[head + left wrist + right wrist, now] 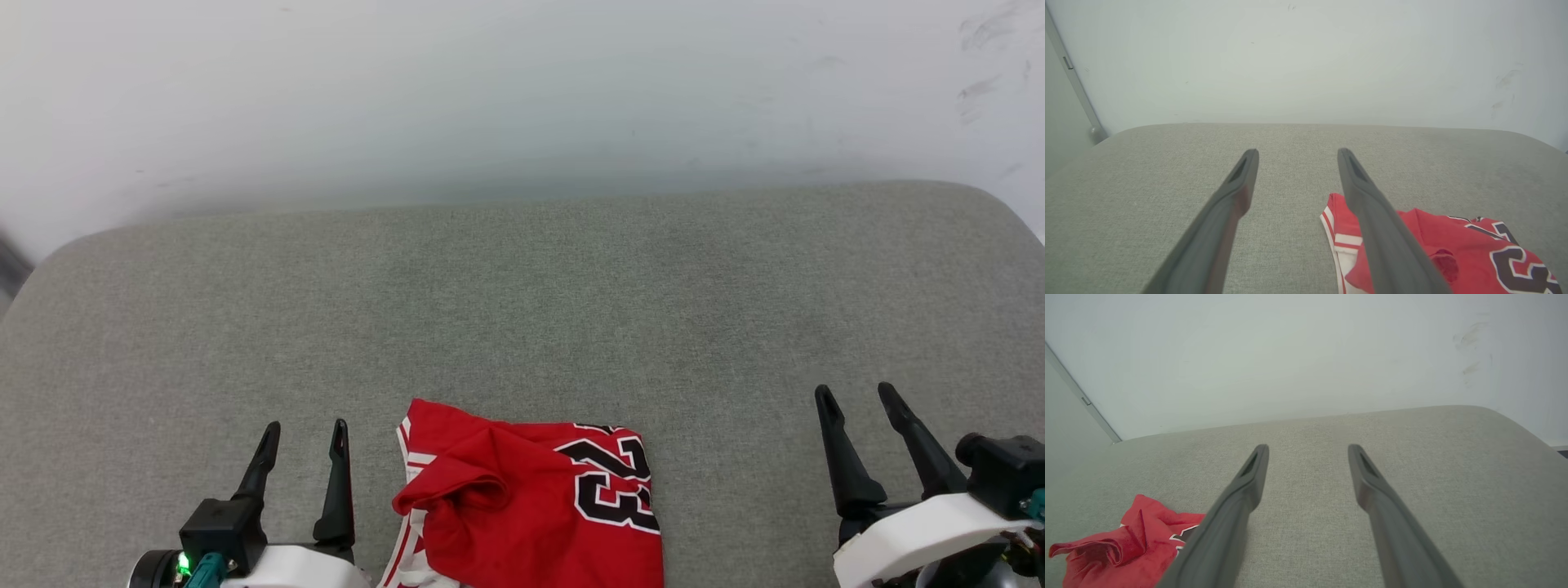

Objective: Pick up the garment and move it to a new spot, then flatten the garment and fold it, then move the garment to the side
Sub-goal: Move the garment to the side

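Both released, holding nothing: left gripper [306,426] just beside crumpled shirt [531,506] at cushion's [522,310] near edge, right gripper [856,390] well apart.

1. The broad, padded woven-fabric cushion [522,310] is pale grey-green with a fine heathered weave.
2. The soft, crumpled cloth garment [531,514], at the cushion's near edge, is bright red. Its print is black numerals outlined in white.
3. The garment's side toward the cushion's left end shows white cloth with thin red stripes.
4. The smooth painted wall [490,82] beyond the cushion's far edge is off-white, with a few dark grey smudges [980,33] above the cushion's right corner.
5. The left gripper [306,426] and right gripper [855,390], over the cushion's near corners, have matt black fingers on white shells.
6. A small green light [183,563] and a teal plug [208,569] show at the left gripper's base.
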{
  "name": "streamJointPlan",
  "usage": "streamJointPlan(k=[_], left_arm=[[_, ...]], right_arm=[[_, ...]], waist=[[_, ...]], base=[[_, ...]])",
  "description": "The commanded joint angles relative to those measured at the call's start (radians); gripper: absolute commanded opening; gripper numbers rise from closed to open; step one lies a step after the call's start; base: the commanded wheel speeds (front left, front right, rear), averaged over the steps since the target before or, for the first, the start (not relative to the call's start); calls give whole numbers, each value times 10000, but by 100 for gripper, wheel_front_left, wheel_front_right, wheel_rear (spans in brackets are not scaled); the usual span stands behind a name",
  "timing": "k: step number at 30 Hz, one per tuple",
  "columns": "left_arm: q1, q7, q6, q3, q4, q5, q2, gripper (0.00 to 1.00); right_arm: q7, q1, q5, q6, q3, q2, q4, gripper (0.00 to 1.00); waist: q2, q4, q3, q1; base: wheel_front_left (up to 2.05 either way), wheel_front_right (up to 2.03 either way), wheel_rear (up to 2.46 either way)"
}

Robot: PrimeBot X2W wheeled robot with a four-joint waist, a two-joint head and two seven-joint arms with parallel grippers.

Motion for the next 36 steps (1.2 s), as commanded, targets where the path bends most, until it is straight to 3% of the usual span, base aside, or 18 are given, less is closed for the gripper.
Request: streamJointPlan(k=[1, 8, 15, 20, 26, 33, 34, 35, 36], left_arm=[[-74, -19, -42, 50, 14, 63, -16, 100], [-402, -20, -179, 205, -178, 211, -238, 100], [-783, -20, -469, 272, -341, 383, -753, 100], [-1105, -20, -777, 329, -308, 568, -1162, 100], [-1378, -20, -1158, 558, -149, 780, -1549, 100], [-1457, -20, -1531, 791, 110, 960, -1813, 100], [-1478, -20, -1561, 818, 125, 989, -1840, 100], [-1495, -20, -1600, 849, 141, 1008, -1870, 100], [-1505, -21, -1639, 892, 155, 1055, -1889, 100]], right_arm=[[66, 127, 172, 0, -69, 36, -38, 100], [1390, 214, 1821, 0, -723, 17, 474, 100], [4146, 271, 4112, 0, -338, -928, 1291, 100], [5293, -206, 5091, 0, 213, -865, 1901, 100], [5713, -960, 5858, -3, 1040, -650, 2728, 100], [5999, -1486, 5905, -34, 1789, -554, 4144, 100], [5998, -1584, 5967, -37, 1901, -510, 4214, 49], [5981, -1666, 6034, -37, 2025, -498, 4232, 15], [5930, -1730, 6145, -36, 2113, -472, 4184, 0]], waist=[[0, 12, 18, 1], [0, 317, 392, 1], [0, 983, 1057, 1], [0, 1487, 1522, 1], [0, 1881, 1954, 1], [0, 2007, 2171, 1], [0, 2009, 2191, 1], [0, 2007, 2198, 1], [0, 1990, 2189, 1]], base=[[0, 0, 0], [0, 0, 0], [0, 0, 0], [0, 0, 0], [0, 0, 0], [0, 0, 0], [0, 0, 0], [0, 0, 0], [0, 0, 0]])
